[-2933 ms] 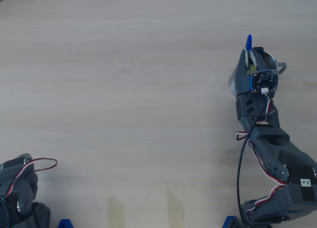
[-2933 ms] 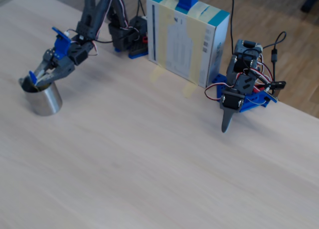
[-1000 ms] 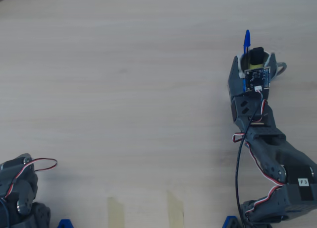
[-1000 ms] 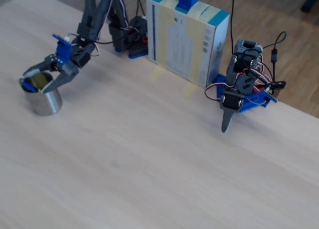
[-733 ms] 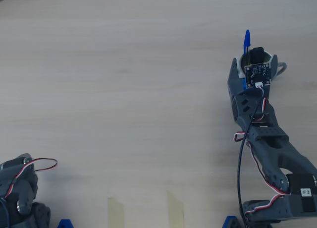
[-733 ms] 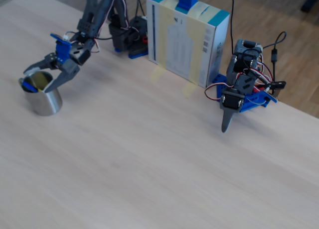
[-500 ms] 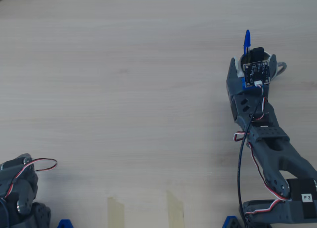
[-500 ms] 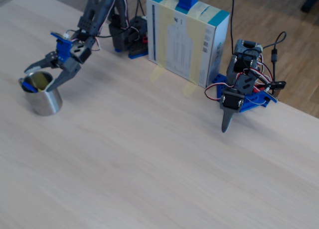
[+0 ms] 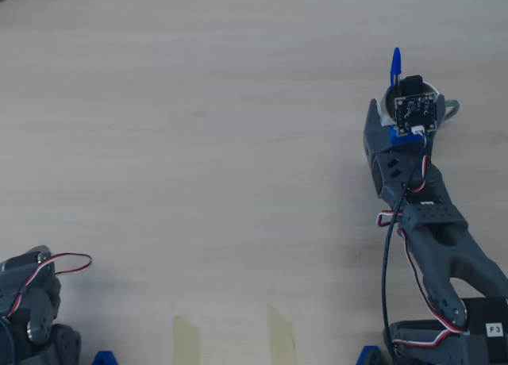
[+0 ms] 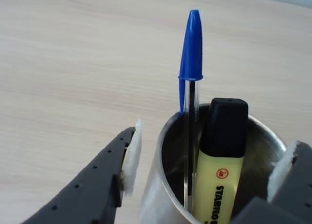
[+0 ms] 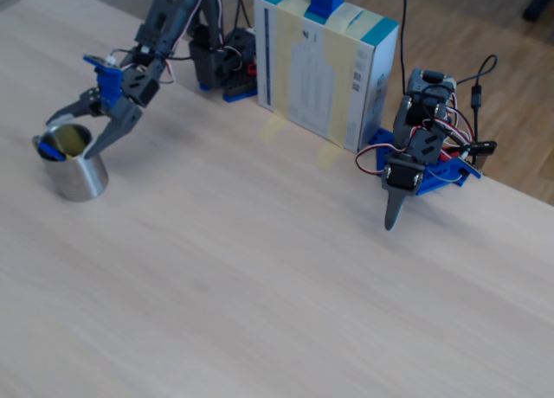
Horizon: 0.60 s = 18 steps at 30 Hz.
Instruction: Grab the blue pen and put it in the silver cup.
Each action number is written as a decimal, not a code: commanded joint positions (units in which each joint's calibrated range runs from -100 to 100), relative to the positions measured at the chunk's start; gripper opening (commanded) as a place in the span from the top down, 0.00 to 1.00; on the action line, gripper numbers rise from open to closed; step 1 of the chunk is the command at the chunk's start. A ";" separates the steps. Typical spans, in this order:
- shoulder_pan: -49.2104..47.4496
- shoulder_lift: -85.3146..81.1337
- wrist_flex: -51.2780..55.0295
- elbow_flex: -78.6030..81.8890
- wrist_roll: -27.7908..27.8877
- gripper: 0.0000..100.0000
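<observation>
Two things are standing in the cup (image 10: 168,185): the pen (image 10: 189,95), leaning on the rim with its blue cap poking well above it, and a yellow highlighter (image 10: 218,158) just beside it. In the wrist view the tool (image 10: 209,165) is hovering released, its padded fingers (image 10: 130,156) straddling the cup without touching it. In the fixed view the cup (image 11: 76,175) is sitting on the worktop (image 11: 260,268) with the tool (image 11: 80,130) spread above its mouth.
</observation>
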 commanded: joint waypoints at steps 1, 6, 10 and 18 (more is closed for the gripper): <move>-0.06 -5.26 3.73 -0.45 -0.84 0.58; -0.06 -10.25 9.05 1.00 -1.88 0.59; 0.03 -15.16 9.22 4.54 -2.66 0.59; 0.12 -25.13 9.22 11.70 -4.54 0.60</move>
